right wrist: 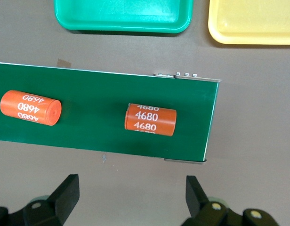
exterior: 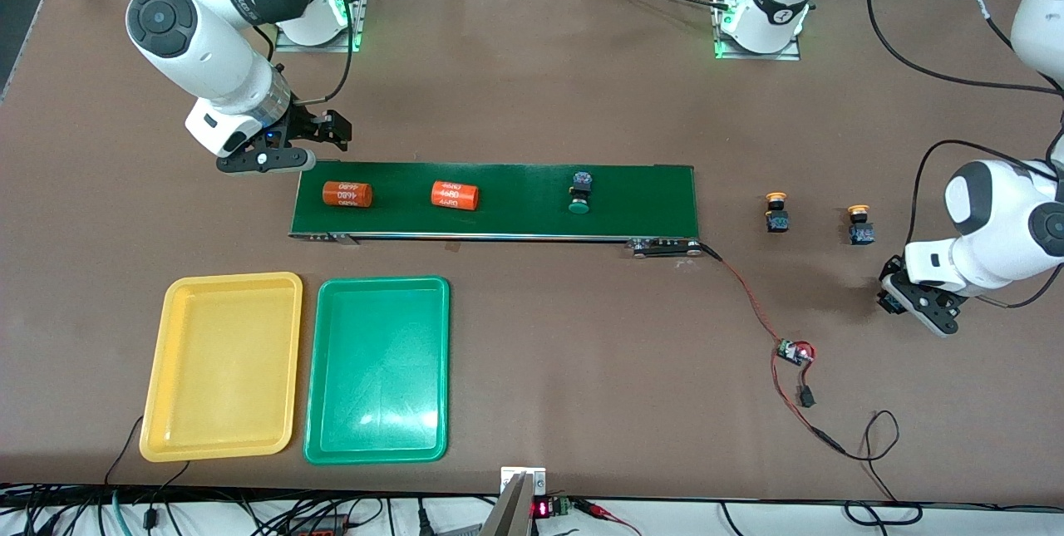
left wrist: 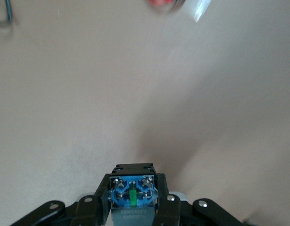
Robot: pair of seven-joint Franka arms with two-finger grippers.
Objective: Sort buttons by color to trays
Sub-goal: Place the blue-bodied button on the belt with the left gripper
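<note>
My left gripper (exterior: 908,303) (left wrist: 133,189) is low over the bare table at the left arm's end, shut on a button (left wrist: 133,193). I see this button's black-and-blue body with a green bar; its cap is hidden. Two yellow-orange-capped buttons (exterior: 776,212) (exterior: 859,224) stand on the table between the belt and that gripper. A green-capped button (exterior: 579,194) lies on the conveyor belt (exterior: 515,195). The yellow tray (exterior: 223,366) (right wrist: 253,23) and green tray (exterior: 378,370) (right wrist: 121,14) sit side by side, nearer to the front camera than the belt. My right gripper (exterior: 283,149) (right wrist: 133,197) hangs open by the belt's end, holding nothing.
Two orange cylinders with white print (exterior: 347,194) (exterior: 455,195) lie on the belt toward the right arm's end, also seen as cylinders (right wrist: 31,107) (right wrist: 150,119) in the right wrist view. A small circuit board (exterior: 794,351) with red wires trails from the belt's other end.
</note>
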